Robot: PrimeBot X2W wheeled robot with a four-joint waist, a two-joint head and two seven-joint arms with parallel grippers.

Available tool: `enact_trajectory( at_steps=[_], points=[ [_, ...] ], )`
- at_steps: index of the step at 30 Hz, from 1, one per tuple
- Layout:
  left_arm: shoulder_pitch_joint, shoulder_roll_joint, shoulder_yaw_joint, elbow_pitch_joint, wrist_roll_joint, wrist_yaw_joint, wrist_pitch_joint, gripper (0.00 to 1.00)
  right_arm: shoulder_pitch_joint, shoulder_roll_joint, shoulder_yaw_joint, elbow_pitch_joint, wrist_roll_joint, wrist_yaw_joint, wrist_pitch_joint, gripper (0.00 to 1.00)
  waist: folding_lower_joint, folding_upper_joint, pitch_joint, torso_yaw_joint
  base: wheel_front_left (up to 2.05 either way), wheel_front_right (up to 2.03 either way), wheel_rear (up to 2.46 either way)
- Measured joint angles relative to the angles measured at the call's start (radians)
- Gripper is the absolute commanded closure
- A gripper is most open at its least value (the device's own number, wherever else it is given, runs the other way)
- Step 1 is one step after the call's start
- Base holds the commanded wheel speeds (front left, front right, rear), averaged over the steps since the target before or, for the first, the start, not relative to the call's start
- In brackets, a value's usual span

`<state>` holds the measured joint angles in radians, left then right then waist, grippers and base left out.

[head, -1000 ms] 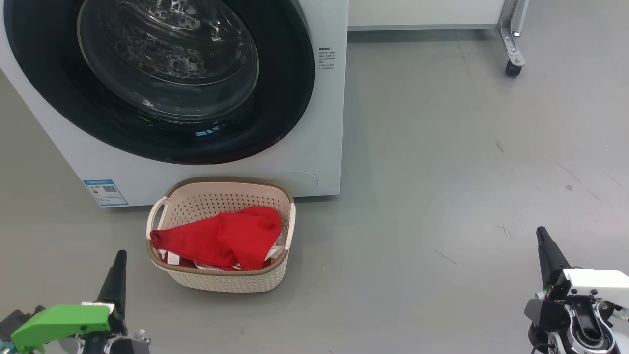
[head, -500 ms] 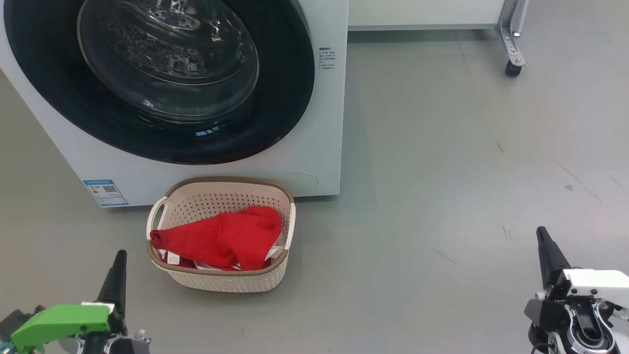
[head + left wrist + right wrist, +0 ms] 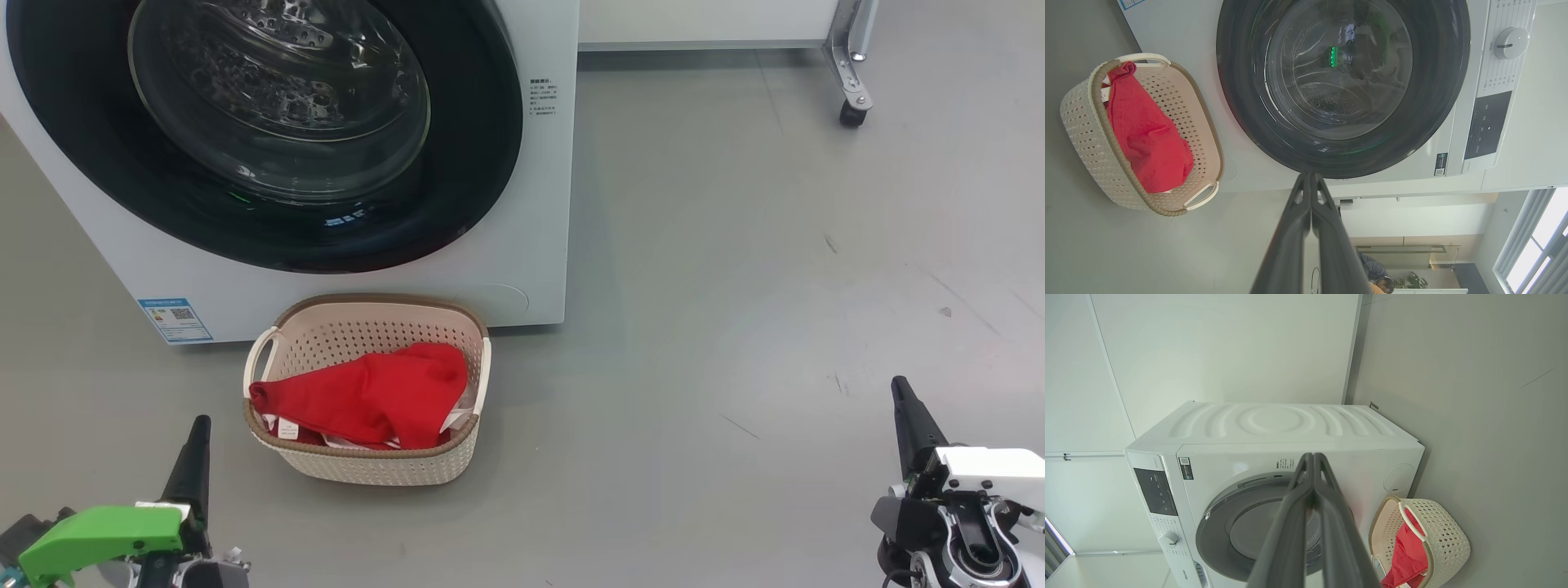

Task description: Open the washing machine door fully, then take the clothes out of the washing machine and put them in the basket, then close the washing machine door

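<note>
The round glossy black washing machine door (image 3: pixel 269 131) lies flush against the white washing machine (image 3: pixel 522 269), its glass window showing the steel drum. Just in front, the cream basket (image 3: pixel 367 469) stands on the floor with the red clothes (image 3: pixel 367 396) piled in it. My left gripper (image 3: pixel 196 433) is at the lower left, shut and empty, short of the basket's left side. At the lower right my right gripper (image 3: pixel 900 390) is shut and empty too, far from the basket. The wrist views show the door (image 3: pixel 1343 85) (image 3: pixel 1237 535), basket (image 3: pixel 1086 139) (image 3: pixel 1445 539), clothes (image 3: pixel 1147 134) (image 3: pixel 1404 555) and each gripper (image 3: pixel 1310 177) (image 3: pixel 1312 457).
Grey floor (image 3: pixel 775 286) spreads open to the right of the machine. A metal leg on a black caster (image 3: pixel 853 110) stands at the back right under a white panel. The control panel with its dial (image 3: pixel 1511 43) sits beside the door. A person (image 3: pixel 1376 273) is far off in the room.
</note>
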<state>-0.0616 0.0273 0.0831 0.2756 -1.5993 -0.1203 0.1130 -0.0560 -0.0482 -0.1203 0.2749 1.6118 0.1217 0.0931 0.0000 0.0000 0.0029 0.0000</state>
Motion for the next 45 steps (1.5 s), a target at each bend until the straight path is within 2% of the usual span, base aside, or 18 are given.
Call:
enact_trajectory(
  at_steps=[45],
  points=[
    [0.000,0.000,0.000,0.000,-0.001,0.000,0.000,1.00,-0.001,0.002,-0.002,0.000,0.000,0.000,0.007,1.00,0.0000,0.0000,0.000,0.000,0.00,0.00,0.00]
  ],
)
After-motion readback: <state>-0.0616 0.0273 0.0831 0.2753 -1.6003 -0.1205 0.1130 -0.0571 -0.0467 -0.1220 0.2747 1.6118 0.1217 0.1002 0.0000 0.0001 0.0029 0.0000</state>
